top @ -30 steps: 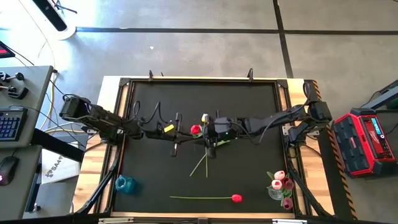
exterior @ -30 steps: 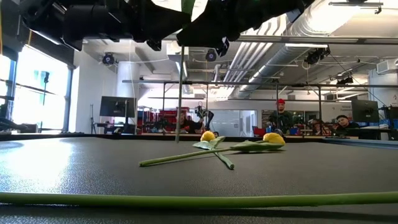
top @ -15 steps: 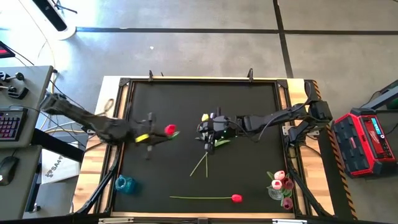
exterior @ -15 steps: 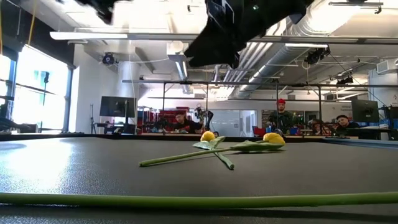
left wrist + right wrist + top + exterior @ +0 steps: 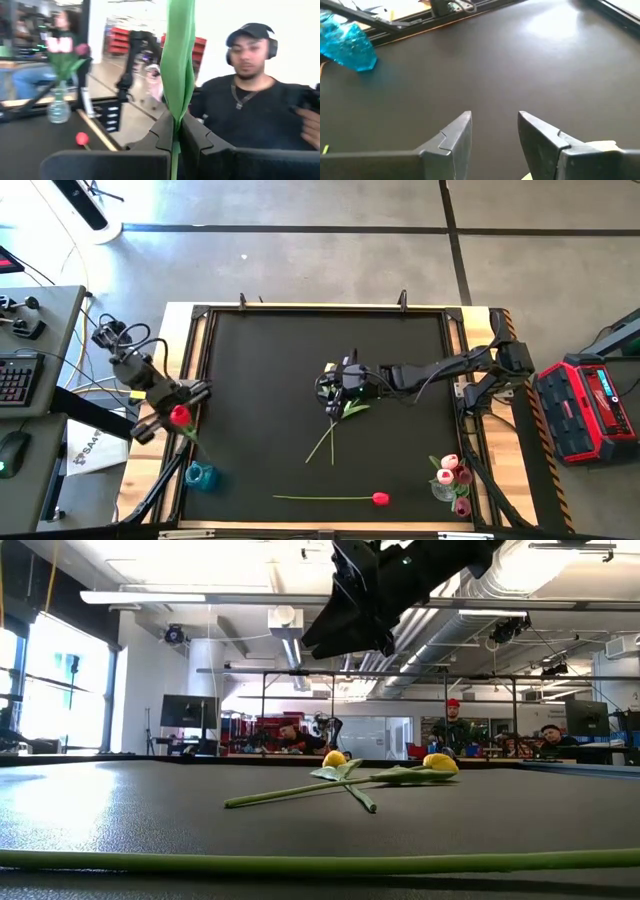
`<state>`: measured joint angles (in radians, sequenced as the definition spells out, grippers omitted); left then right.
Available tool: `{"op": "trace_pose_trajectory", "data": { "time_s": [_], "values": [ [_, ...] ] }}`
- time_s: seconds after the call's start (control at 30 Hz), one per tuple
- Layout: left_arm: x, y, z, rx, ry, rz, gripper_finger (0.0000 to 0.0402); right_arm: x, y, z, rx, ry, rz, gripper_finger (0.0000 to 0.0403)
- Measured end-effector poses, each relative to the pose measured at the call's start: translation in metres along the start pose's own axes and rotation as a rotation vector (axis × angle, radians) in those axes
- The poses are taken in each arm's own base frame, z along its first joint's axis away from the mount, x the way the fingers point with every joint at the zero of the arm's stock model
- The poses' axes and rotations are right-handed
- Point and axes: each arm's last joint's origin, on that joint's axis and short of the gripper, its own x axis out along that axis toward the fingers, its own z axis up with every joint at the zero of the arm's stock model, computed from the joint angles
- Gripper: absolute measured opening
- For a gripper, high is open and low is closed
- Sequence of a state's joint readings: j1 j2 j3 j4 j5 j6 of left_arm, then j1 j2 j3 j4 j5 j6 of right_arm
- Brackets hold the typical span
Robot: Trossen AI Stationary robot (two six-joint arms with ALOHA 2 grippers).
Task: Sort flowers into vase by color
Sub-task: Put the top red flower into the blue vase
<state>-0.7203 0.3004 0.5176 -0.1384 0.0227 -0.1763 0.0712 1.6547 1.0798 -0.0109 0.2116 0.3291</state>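
My left gripper (image 5: 176,414) is at the table's left edge, level and shut on a red flower (image 5: 181,418), a little to the far side of the blue vase (image 5: 200,475). My right gripper (image 5: 335,392) hovers open over mid-table above two yellow flowers (image 5: 335,758) that lie crossed on the mat. Its fingers (image 5: 455,137) hold nothing. Another red flower (image 5: 380,498) lies flat near the front edge. A clear vase (image 5: 447,488) at the near right holds pink flowers (image 5: 452,470). My left gripper pinches the red flower's green stem and leaf (image 5: 175,127) between its two shut fingers. The fingers lie level and across the stem. The flower stands about upright, its leaf (image 5: 180,60) rising above the fingers and the stem passing down below them, clear of the table.
Wooden rails and a black frame (image 5: 195,330) border the dark mat. A keyboard desk (image 5: 20,370) stands left of the table and a red case (image 5: 590,410) right of it. A person (image 5: 250,100) sits beyond the table in the left wrist view.
My left gripper has swung from mid-table, beside my right gripper, toward the table's left edge and up, carrying the red flower along. The hanging stem has left the low view. My right gripper has stayed over the yellow flowers.
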Motion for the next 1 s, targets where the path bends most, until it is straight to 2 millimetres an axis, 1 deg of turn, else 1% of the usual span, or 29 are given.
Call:
{"op": "trace_pose_trajectory", "data": {
  "time_s": [0.17, 0.3, 0.53, 0.7, 0.93, 1.0],
  "values": [
    [-0.014, -0.006, 0.008, 0.018, 0.023, -0.089, 0.0001, 0.0, -0.001, 0.0, 0.045, -0.012, -0.034, 0.0147],
    [-0.014, -0.009, 0.007, 0.015, 0.046, -0.149, 0.0001, 0.0, -0.001, -0.003, 0.076, -0.009, -0.037, 0.0147],
    [0.0, -0.016, 0.009, -0.021, 0.049, -0.27, 0.0001, 0.002, -0.005, -0.013, 0.169, -0.011, -0.077, 0.0147],
    [0.012, -0.017, 0.006, 0.01, 0.079, -0.277, 0.0001, 0.002, -0.005, -0.013, 0.191, -0.012, -0.07, 0.0147],
    [0.026, -0.017, -0.008, 0.014, 0.209, -0.263, 0.0001, 0.003, -0.004, -0.012, 0.194, -0.017, -0.059, 0.0147],
    [0.029, -0.017, -0.011, 0.034, 0.234, -0.26, 0.0006, 0.003, -0.002, -0.01, 0.192, -0.02, -0.001, 0.0147]
  ]
}}
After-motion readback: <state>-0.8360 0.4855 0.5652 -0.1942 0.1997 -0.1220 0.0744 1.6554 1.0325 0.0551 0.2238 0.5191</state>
